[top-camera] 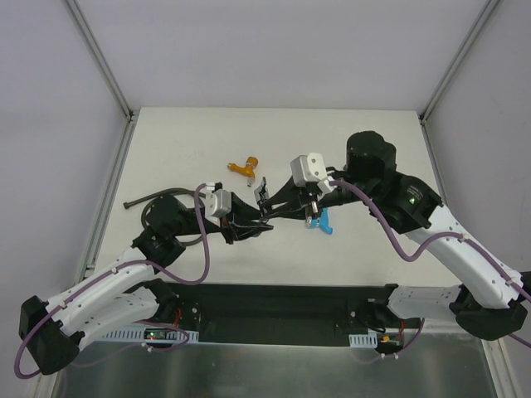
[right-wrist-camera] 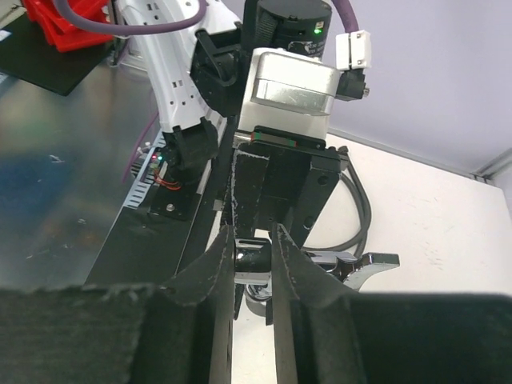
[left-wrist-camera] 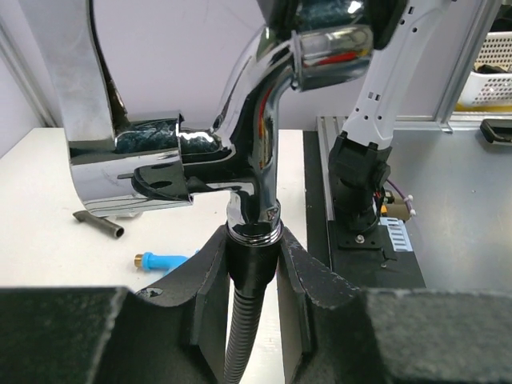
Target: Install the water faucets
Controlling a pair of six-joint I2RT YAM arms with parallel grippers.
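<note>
Left claw [left-wrist-camera: 252, 240]: clamped on the black end collar of the hose [left-wrist-camera: 242, 336], right below the chrome ring where the chrome faucet [left-wrist-camera: 258, 152] begins.

Right claw [right-wrist-camera: 252, 248]: as far as we can see in its own view, its pads are pressed on the chrome faucet's body from 9 and 3 o'clock. We read that as a grip.

Chrome faucet, place: held off the worktop [top-camera: 373, 141] between the two claws, which face each other over the middle of it. The faucet touches both the hose end and the right claw.

Long axis: in the left wrist view the stem runs from 6 to 12 o'clock, in line with the hose. The lever sticks out toward 9 o'clock. In the right wrist view the lever points to 3 o'clock.

Direction from the claws: the faucet lies dead ahead of the left claw, at 12 o'clock. The right claw meets it head-on from the far end.

Nearer arm: both reach it. The left claw has the hose and the right claw has the faucet.

Key relation: we judge that the stem and hose collar must stay on one line. The likely next move is a twist of the faucet about that line while the left claw holds the collar.

Risk: a tilt between the two could cross the thread, or the smooth chrome could slip.

Blue faucet [top-camera: 323, 222]: lying on the worktop, near the right claw at about 4 o'clock in the top view.

Orange faucet [top-camera: 245, 168]: lying on the worktop at about 11 o'clock from where the claws meet, well apart.

Progress: we judge that the chrome faucet is being fitted and that the blue and orange ones are not yet done.
</note>
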